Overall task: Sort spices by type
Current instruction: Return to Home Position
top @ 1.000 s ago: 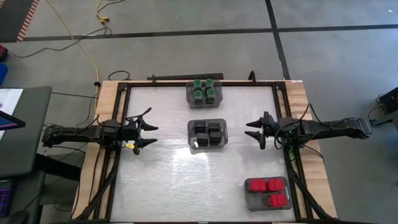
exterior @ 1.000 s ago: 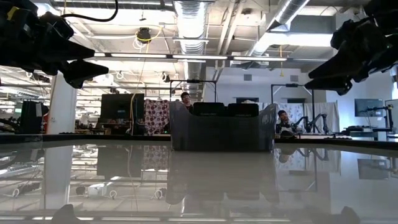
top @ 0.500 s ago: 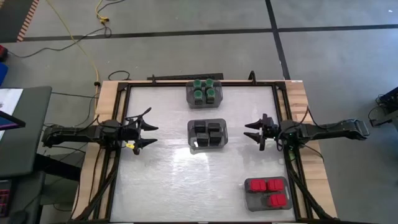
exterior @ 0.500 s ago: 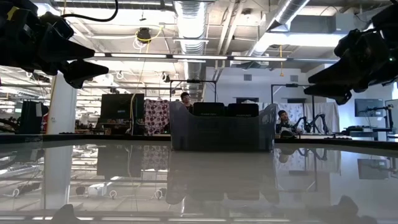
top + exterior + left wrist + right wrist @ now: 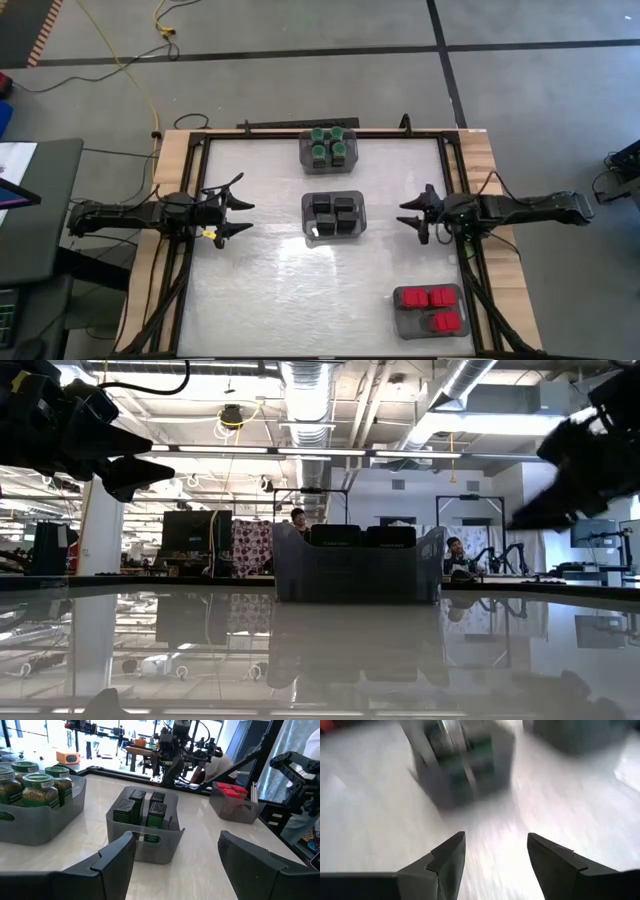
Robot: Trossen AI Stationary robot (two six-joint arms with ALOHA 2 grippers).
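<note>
The spice jars stand sorted in three grey bins. Green-capped jars (image 5: pixel 328 146) fill the bin at the far edge, black-topped jars (image 5: pixel 334 213) the middle bin, red-capped jars (image 5: pixel 432 309) the bin near the right front. My left gripper (image 5: pixel 240 216) hovers open at the table's left side, fingers pointing at the middle bin (image 5: pixel 145 832). My right gripper (image 5: pixel 412 213) hovers open to the right of the middle bin and holds nothing. The right wrist view shows its fingers (image 5: pixel 451 855) spread, with the black-topped jars (image 5: pixel 460 762) blurred ahead.
A dark metal frame (image 5: pixel 455 150) borders the white tabletop. Bare table lies between the left gripper and the middle bin, and across the near half. People sit in the room beyond the table (image 5: pixel 298 518).
My right gripper has come down a little toward the table. It is still moving, as its wrist view is blurred. The left arm and all the bins have kept still.
</note>
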